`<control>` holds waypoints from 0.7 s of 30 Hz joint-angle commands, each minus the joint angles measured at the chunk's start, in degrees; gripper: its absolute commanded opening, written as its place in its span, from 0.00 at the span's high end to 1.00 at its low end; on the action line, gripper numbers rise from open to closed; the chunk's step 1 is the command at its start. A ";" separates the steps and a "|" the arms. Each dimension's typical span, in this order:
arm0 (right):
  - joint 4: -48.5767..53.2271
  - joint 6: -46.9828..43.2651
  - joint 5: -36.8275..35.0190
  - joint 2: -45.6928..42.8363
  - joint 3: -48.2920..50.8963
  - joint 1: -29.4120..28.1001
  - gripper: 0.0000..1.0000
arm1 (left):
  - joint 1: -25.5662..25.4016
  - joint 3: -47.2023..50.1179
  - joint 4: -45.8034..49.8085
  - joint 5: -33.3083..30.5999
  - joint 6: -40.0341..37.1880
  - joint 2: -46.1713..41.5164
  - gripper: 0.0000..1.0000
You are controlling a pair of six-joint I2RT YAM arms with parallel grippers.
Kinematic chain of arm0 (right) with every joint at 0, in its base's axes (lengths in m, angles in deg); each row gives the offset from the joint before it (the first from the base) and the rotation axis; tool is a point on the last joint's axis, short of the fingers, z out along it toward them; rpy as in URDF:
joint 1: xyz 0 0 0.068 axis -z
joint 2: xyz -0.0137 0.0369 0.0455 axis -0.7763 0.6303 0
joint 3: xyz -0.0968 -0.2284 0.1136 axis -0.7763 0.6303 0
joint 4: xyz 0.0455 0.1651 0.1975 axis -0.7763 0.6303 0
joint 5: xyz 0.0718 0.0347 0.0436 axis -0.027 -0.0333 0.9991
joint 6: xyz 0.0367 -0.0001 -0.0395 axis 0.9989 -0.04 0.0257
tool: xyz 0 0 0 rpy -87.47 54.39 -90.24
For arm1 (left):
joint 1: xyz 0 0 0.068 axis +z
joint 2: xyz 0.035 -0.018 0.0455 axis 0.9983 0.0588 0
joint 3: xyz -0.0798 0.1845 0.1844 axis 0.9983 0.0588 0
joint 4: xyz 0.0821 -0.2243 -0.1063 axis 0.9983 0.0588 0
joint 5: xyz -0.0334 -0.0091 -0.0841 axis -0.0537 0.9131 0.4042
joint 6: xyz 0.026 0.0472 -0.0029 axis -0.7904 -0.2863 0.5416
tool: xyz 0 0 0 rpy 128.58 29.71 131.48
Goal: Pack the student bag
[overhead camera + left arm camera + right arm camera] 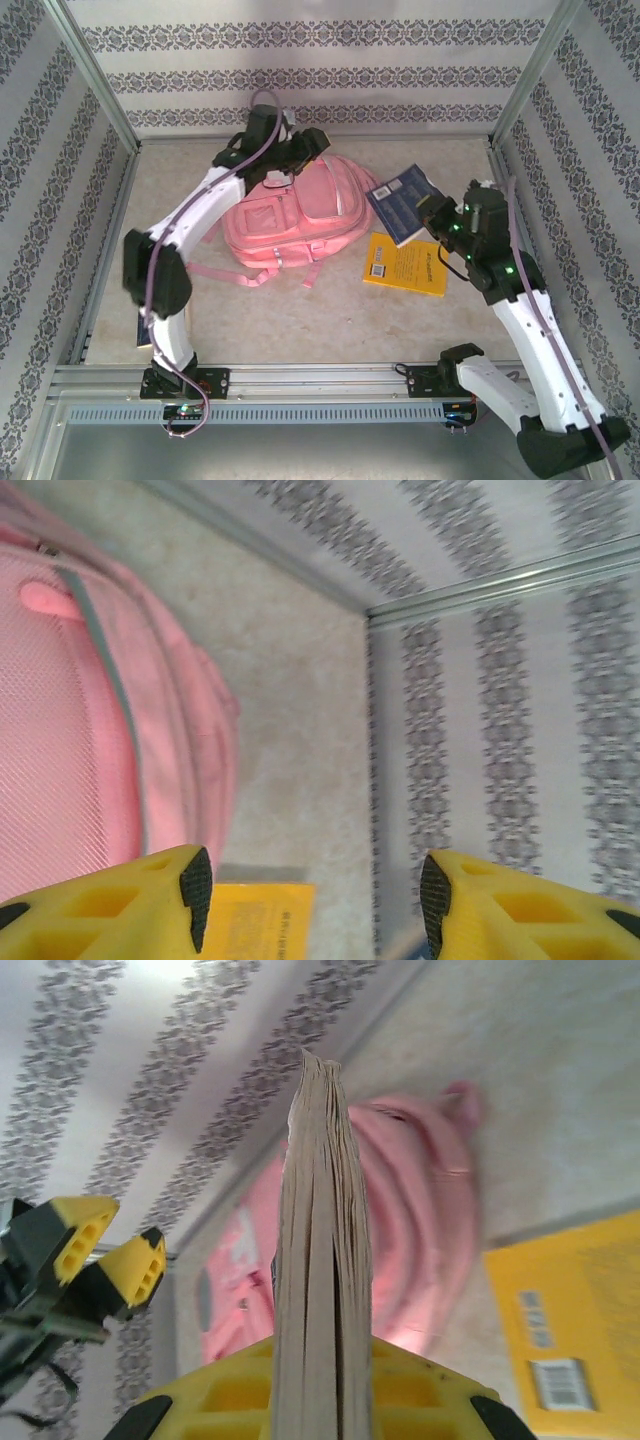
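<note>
The student bag point(295, 225), a big pink backpack, lies flat in the middle of the table, front pockets up. My left gripper point(303, 155) hovers at its far top edge, open with nothing between the black pads point(196, 888). In the left wrist view the bag point(70, 740) fills the left side. My right gripper point(440, 218) is shut on a blue book point(402, 200), held just right of the bag. Its page edge point(318, 1260) stands upright between the yellow jaws, with the bag point(410, 1230) behind it.
A yellow book point(405, 265) lies flat on the table right of the bag, below the blue one. A dark book point(145, 332) peeks out beside the left arm's base. Patterned walls and metal rails point(110, 110) close in three sides.
</note>
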 commanded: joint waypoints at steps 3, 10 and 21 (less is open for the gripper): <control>9.53 -4.44 2.59 -6.04 1.29 3.57 1.00 | 0.32 -8.87 7.52 3.96 -4.40 8.33 0.43; 14.53 -5.65 4.24 -10.29 1.92 7.37 1.00 | 0.05 -9.91 7.61 3.22 -3.90 13.29 0.48; 13.30 -4.82 6.02 -10.16 3.66 8.46 1.00 | -1.01 -9.79 6.24 3.82 -2.51 16.89 0.53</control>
